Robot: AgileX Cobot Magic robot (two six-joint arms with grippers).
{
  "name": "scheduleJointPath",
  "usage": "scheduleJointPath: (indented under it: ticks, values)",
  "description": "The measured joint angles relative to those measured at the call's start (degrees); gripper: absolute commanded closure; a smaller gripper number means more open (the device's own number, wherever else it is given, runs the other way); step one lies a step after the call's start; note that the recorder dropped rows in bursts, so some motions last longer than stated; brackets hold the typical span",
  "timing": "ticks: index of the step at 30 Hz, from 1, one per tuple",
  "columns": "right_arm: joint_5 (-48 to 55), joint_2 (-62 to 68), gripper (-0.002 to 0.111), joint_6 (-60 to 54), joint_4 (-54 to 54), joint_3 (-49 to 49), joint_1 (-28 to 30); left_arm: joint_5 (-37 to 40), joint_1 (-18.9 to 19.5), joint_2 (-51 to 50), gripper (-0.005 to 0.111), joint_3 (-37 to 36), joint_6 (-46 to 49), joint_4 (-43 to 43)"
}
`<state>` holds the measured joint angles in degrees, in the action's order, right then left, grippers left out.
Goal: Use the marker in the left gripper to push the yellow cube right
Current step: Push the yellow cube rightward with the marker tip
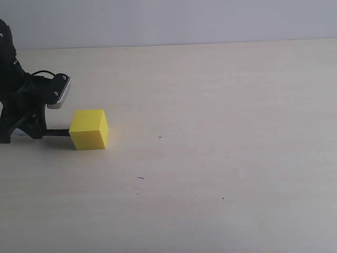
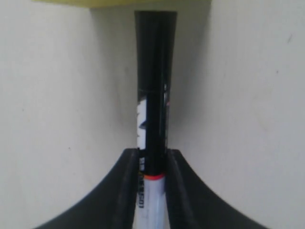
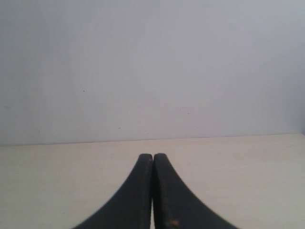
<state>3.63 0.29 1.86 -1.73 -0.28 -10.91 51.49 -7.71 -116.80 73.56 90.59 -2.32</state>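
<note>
The yellow cube [image 1: 89, 129] rests on the pale table [image 1: 210, 158] at the left. My left gripper [image 1: 41, 132] stands just left of it, low over the table, shut on the marker [image 1: 59, 133], whose black end reaches the cube's left face. In the left wrist view the marker [image 2: 155, 95] runs out from between the two black fingers [image 2: 128, 191], white barrel in the grip and black cap forward, up to a strip of the yellow cube [image 2: 119, 3]. My right gripper [image 3: 153, 157] is shut with nothing in it, above bare table; it is outside the exterior view.
The table [image 3: 238, 181] stretches to the right of the cube, with only a few small dark specks [image 1: 140, 178] on it. A plain grey wall [image 1: 184, 21] runs along the back edge.
</note>
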Motion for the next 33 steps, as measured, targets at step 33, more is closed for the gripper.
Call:
scheduleJointPath:
  ticks: [33]
  values:
    - [0.0, 0.0, 0.108, 0.0, 0.0, 0.0, 0.0, 4.4, -3.1, 2.4, 0.107, 0.0, -7.4, 1.5]
